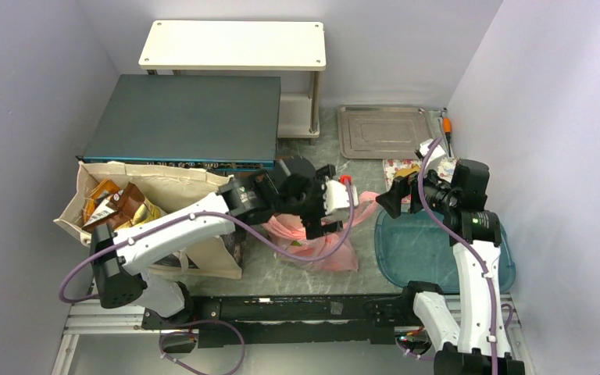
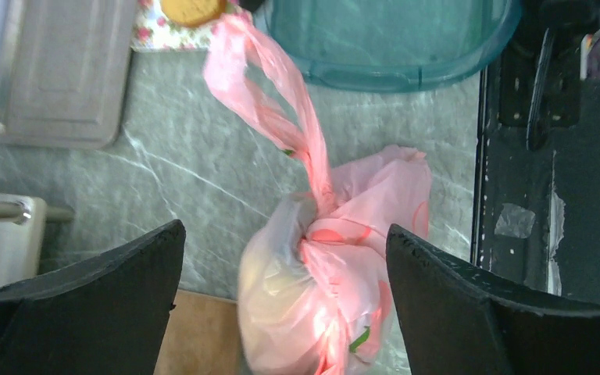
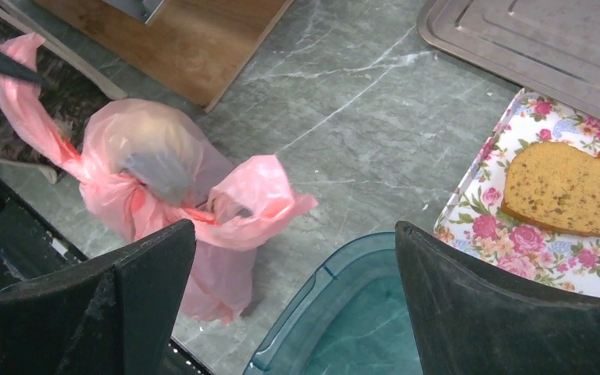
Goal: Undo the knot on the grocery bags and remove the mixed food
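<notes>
While my left fingers (image 2: 86,305) and right fingers (image 3: 500,312) gape wide, tugging the three-o'clock loop (image 1: 369,200) could tighten the knot (image 2: 317,223) or drag the pink bag (image 2: 281,312).

Right gripper (image 3: 293,258) hangs over the marble table (image 3: 359,117), jaws spread wide, nothing between them. Below sits the pink bag (image 3: 148,156), bulging, something pale and grey showing through the film. The knot (image 3: 203,211) is bunched at its side, with one loop (image 3: 262,191) flopping right and a long strip (image 3: 27,117) stretching to the top-left corner. Teal tray (image 3: 336,312) at the bottom edge, bread slice (image 3: 566,191) on the floral plate (image 3: 508,242), metal tray (image 3: 547,39) top right.
</notes>
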Robot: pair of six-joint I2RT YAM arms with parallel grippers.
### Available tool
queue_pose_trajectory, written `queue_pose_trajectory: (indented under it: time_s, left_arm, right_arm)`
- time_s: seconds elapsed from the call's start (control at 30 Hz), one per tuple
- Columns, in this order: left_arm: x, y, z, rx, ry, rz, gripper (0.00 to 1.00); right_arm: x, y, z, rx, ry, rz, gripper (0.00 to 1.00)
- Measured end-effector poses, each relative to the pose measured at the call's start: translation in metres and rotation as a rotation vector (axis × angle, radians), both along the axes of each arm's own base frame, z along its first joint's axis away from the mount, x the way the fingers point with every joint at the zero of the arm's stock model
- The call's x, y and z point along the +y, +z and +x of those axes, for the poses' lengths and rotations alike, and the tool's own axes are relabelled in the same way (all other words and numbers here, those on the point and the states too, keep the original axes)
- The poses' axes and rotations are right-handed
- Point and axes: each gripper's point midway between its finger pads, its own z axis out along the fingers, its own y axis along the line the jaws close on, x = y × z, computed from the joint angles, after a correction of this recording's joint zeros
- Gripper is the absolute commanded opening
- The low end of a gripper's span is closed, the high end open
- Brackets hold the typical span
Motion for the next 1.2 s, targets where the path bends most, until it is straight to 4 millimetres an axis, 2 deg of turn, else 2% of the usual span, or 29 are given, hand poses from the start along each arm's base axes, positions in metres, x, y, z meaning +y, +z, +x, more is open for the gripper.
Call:
queue_pose_trajectory:
  time_s: [0.1,0.2,0.4,0.6,0.67,0.73,0.83,0.93,1.0,1.1,1.2]
  left_arm:
    - [0.004,0.037,0.003,-0.012,-0.042,-0.045,0.99]
    - [0.018,0.061,-0.01,-0.045,-0.117,-0.06,0.99]
    - [0.068,0.095,-0.043,-0.164,-0.234,-0.044,1.0]
    - [0.111,0.111,-0.067,-0.275,-0.31,-0.045,0.99]
    - [0.119,0.105,-0.073,-0.303,-0.34,-0.029,0.99]
    - [0.123,0.087,-0.08,-0.32,-0.38,0.003,0.99]
    - [0.127,0.04,-0.093,-0.302,-0.448,0.078,0.98]
    - [0.123,-0.001,-0.097,-0.252,-0.472,0.136,0.91]
    - [0.116,-0.012,-0.097,-0.236,-0.471,0.145,0.89]
    - [0.103,-0.012,-0.1,-0.253,-0.473,0.099,0.91]
    - [0.1,-0.013,-0.107,-0.298,-0.488,0.048,0.91]
  right_arm:
    - [0.002,0.0,-0.002,0.014,0.023,-0.002,1.0]
    - [0.003,0.004,-0.007,0.012,0.048,-0.016,1.0]
    - [0.008,0.017,-0.022,-0.024,0.124,-0.059,1.0]
    - [0.015,0.004,-0.034,0.042,0.194,-0.071,1.0]
    - [0.017,0.001,-0.03,0.067,0.216,-0.086,1.0]
    - [0.022,-0.003,-0.022,0.098,0.262,-0.112,1.0]
    - [0.039,-0.018,-0.014,0.137,0.375,-0.16,1.0]
    - [0.057,-0.035,-0.017,0.17,0.485,-0.218,1.0]
    - [0.068,-0.041,-0.021,0.161,0.548,-0.263,1.0]
    - [0.086,-0.043,-0.025,0.151,0.624,-0.304,1.0]
    - [0.103,-0.039,-0.015,0.139,0.656,-0.311,0.98]
